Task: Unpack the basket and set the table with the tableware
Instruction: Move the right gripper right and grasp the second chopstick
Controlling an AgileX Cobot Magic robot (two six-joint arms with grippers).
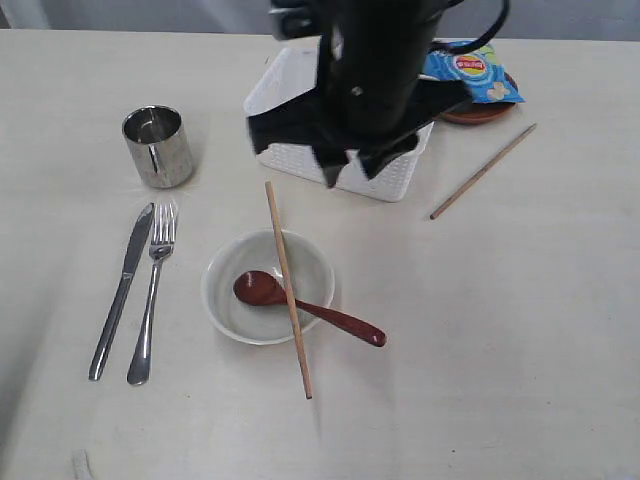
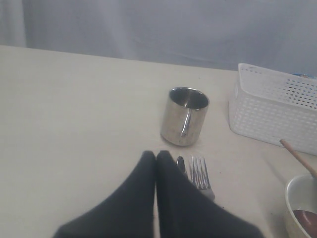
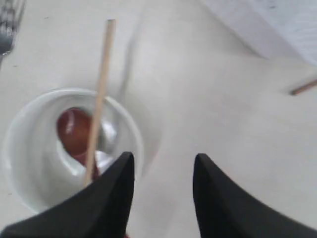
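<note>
Wooden and slim, the straight chopstick [image 3: 101, 94] lies across the off-white round bowl [image 3: 34, 163] and its dark red spoon [image 3: 73, 128], mid-table on the pale cream tabletop [image 3: 208, 109], long axis running away from the white lattice plastic basket [image 1: 283, 90], one end beside a finger of the right gripper [image 3: 164, 156], whose black jaws stand apart, empty.

We note blue chip bag [image 1: 473, 70] at 1 o'clock in exterior view: glossy, round yellow-red logo, pale chips printed near one corner. Bag lies partly over brown plate [image 1: 480, 114]; its left end is hidden from us. Beyond far edge of surface [image 1: 560, 300] we see grey backdrop [image 1: 100, 12], at 12 o'clock. In left wrist view, same backdrop [image 2: 148, 25] shows soft vertical folds, curtain-like.
</note>
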